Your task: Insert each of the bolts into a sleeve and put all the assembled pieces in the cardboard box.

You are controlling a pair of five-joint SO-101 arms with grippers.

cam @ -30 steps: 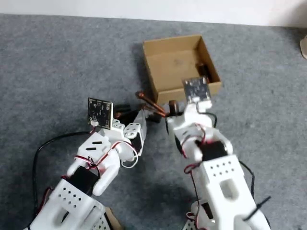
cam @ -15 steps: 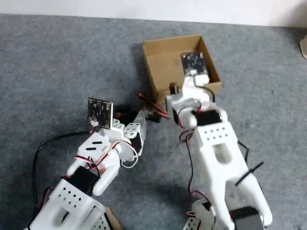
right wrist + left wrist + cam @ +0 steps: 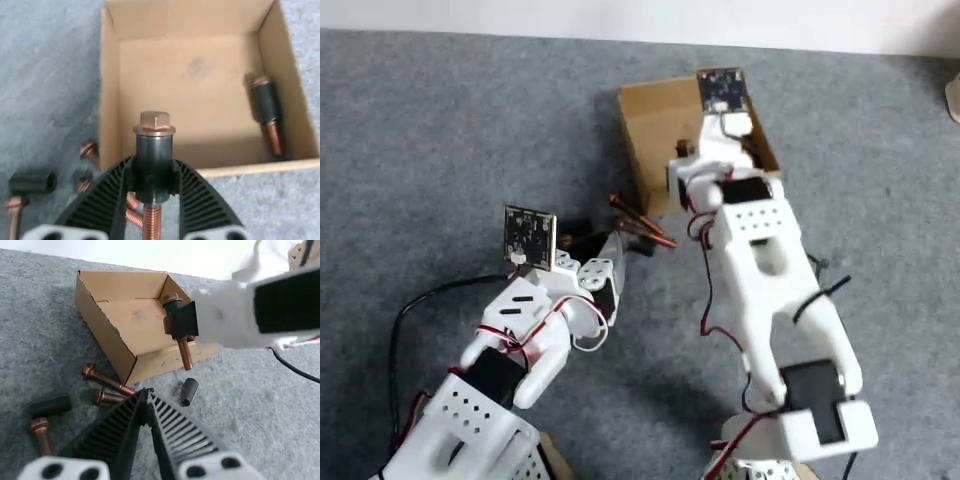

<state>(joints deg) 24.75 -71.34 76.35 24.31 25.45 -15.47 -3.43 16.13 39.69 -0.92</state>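
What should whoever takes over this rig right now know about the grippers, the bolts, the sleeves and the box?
The right gripper is shut on a sleeved bolt, held at the near wall of the cardboard box and not yet released.
The left gripper is shut and empty, above the table by the loose parts.
Done: one assembled piece lies in the box.
Left: three loose bolts and two loose sleeves lie outside the box. Drop the held piece in, then join and box the rest.
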